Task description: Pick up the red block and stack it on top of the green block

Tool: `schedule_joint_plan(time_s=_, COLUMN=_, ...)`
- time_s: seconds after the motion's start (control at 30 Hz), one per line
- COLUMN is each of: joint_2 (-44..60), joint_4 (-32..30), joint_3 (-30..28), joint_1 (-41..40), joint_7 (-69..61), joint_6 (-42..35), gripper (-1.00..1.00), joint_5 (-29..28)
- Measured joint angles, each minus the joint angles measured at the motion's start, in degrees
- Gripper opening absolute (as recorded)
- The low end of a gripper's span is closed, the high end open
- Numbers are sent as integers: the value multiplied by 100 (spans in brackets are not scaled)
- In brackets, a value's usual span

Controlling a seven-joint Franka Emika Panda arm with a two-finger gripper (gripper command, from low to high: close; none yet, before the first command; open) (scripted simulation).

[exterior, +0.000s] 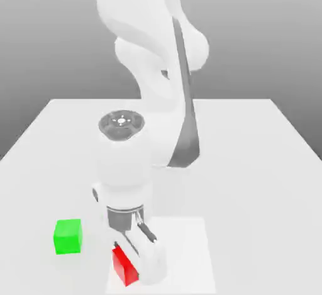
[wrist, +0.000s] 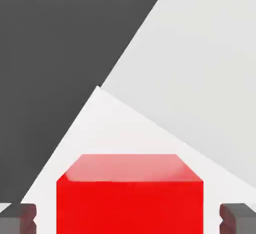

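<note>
Pale tabletop (exterior: 239, 161) under a grey backdrop, white square patch (exterior: 188, 253) toward the near edge. Red block (wrist: 129, 208) is on the patch, around 8 o'clock of its middle in the exterior view. Green block (exterior: 68, 237) sits off the patch, at 10 o'clock from red, well apart from it.

Step in hand, my read: grasping red. Gripper (wrist: 128, 219) is down around it, jaws spread, a gap on each side of the block, so nothing clenched. Block looks centred between the fingers and square to them (good setup for an even pinch).

Next move: close until both pads bear on red, then lift straight up, carry toward 10 o'clock high enough to clear green's top, line up, lower, release. Watch for an off-centre drop; red could tip off. Stack isn't made yet.

Containers: none called for, both blocks sit loose.
</note>
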Motion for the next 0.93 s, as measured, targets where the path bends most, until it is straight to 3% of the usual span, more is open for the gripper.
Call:
schedule_joint_plan(time_s=0.13, joint_2=-22, joint_4=-4, joint_3=9, joint_1=-8, joint_7=2, joint_6=-12, gripper=-100, joint_5=2)
schedule_joint_plan(time_s=0.3, joint_2=-930, joint_4=-151, joint_3=204, joint_1=-137, joint_7=-247, joint_6=-768, gripper=-100, joint_5=354)
schedule_joint_plan(time_s=0.6, joint_2=-1966, joint_4=-712, joint_3=-524, joint_1=-1231, joint_7=2204, joint_6=-1235, gripper=-100, joint_5=699)
schedule_joint_plan(time_s=0.7, joint_2=-1830, joint_4=-794, joint_3=-515, joint_1=-1684, joint_7=2695, joint_6=-1008, gripper=-100, joint_5=696)
schedule_joint_plan(time_s=0.8, joint_2=-1294, joint_4=-782, joint_3=-456, joint_1=-1515, joint_7=2786, joint_6=-483, gripper=-100, joint_5=656)
schedule_joint_plan(time_s=0.83, joint_2=-1104, joint_4=-776, joint_3=-454, joint_1=-1508, joint_7=2795, joint_6=-301, gripper=100, joint_5=648)
schedule_joint_plan(time_s=0.93, joint_2=-1104, joint_4=-776, joint_3=-454, joint_1=-1508, joint_7=2795, joint_6=-301, gripper=100, joint_5=648)
